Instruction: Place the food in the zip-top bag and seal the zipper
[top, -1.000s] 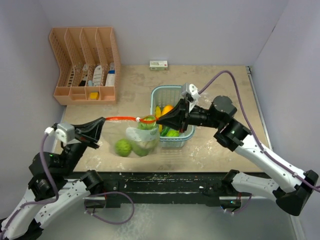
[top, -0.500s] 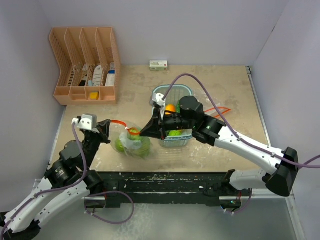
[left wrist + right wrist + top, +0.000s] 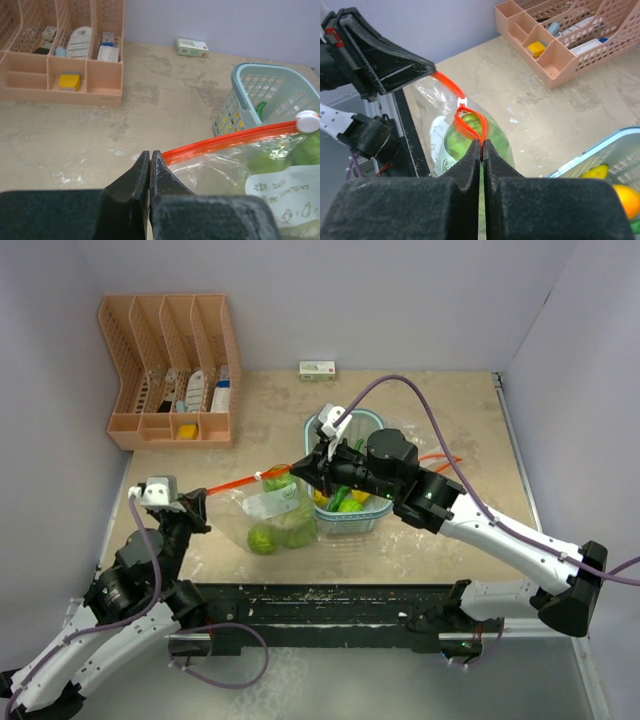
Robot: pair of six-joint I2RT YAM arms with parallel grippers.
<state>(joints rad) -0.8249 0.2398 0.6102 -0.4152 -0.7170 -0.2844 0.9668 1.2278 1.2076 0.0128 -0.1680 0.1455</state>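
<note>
Zip-top bag (image 3: 275, 515) sits at the near part of the tabletop (image 3: 260, 430), stretched between the two end effectors. Its lower part appears to rest on the surface.

1. Left end effector (image 3: 197, 505): jaws pressed together on the left end of the orange zipper (image 3: 230, 137). In the left wrist view the fingers meet with only the bag's edge between them.
2. Right end effector (image 3: 481, 147): jaws clamped narrow on the zipper at the bag's right end, near the basket's near-left corner.
3. Slider (image 3: 464, 103): white, seated on the zipper between the two grasp points and nearer the right end effector. From the left grasp to the slider, the zipper reads as a single line. Between the slider and the right grasp, the two tracks part into a small open loop.
4. Contents: two pale-green cabbages (image 3: 263, 539) lie inside the bag, beside a white handwritten label (image 3: 280, 195).

Beyond the bag stands a teal basket (image 3: 345, 525), partly covered by the right arm. It holds an orange fruit (image 3: 627, 200), a yellow fruit (image 3: 597, 172) and a thin green chili (image 3: 261, 107).

At the far left, a pink organizer (image 3: 170, 370) stands against the wall. A small white-and-green box (image 3: 317, 369) lies at the far edge.
</note>
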